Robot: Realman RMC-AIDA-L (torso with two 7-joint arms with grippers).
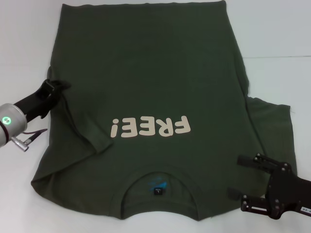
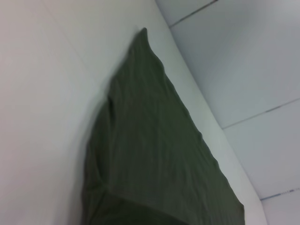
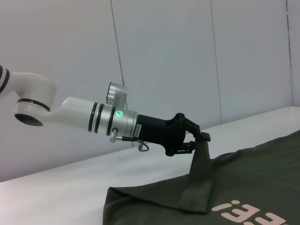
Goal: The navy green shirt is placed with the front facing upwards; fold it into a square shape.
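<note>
1. We are observing the dark olive-green cotton T-shirt (image 1: 146,97) lying front-up on the white table (image 1: 277,48), collar at 6 o'clock.
2. The left gripper (image 1: 58,87) is pinching the lifted sleeve at 9 o'clock.
3. The right gripper (image 1: 252,184) is hovering spread at 4 o'clock.
4. We are advising carrying the sleeve inward, taut, then laying it flat.

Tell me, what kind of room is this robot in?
Probably a lab or test room. A plain white table holds just the olive green shirt, and bare pale wall panels stand behind. The left gripper pinches a sleeve; the right gripper waits near the collar.
</note>
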